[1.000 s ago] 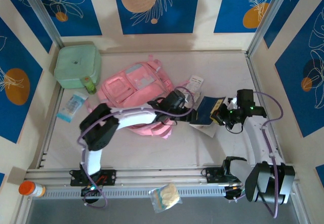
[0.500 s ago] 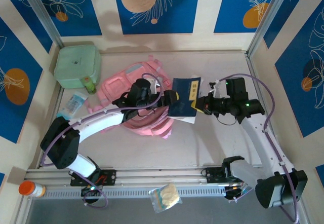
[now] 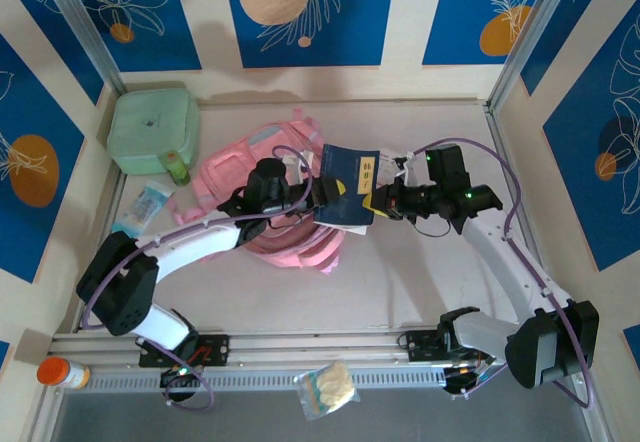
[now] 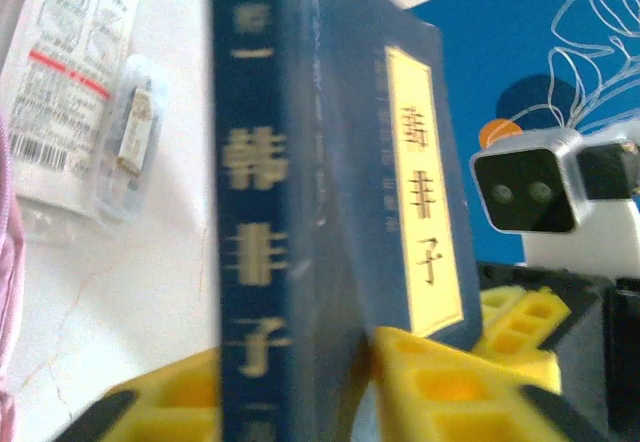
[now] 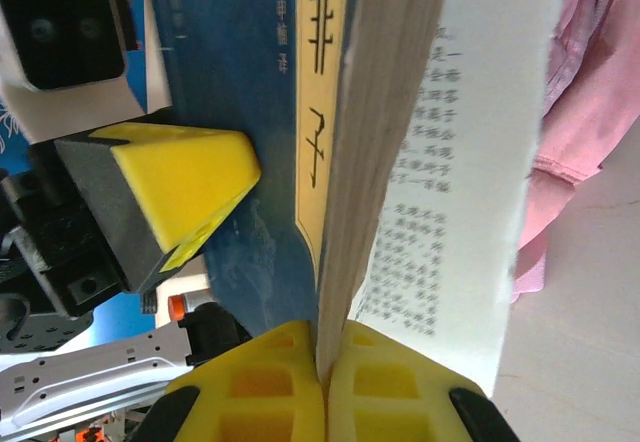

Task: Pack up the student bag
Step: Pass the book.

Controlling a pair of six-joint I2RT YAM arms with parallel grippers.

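Observation:
The student bag [image 3: 232, 177] lies flat at the table's middle left, a large pink backpack; its fabric also shows at the right edge [image 5: 592, 92]. A dark blue book [image 3: 348, 184] with a yellow title strip hangs just above the bag's right side, held from both ends. My left gripper [image 3: 318, 192] is shut on its spine end, yellow fingers on either side of the book [image 4: 300, 162]. From the right, my right gripper [image 3: 380, 202] pinches the cover and some pages [image 5: 322, 347], and the book's printed pages fan open beyond the fingers.
A mint-green square case [image 3: 152, 129] sits at the back left, with a small green bottle [image 3: 178, 169] and a blue-white packet [image 3: 143, 209] near it. A white barcoded packet [image 4: 70, 92] lies by the bag. An orange-capped bottle [image 3: 60, 372] and a snack bag [image 3: 325, 387] rest by the front rail.
The right arm carried the book leftward to the bag's right side. The left gripper, open half a second ago, has closed on the book's spine end.

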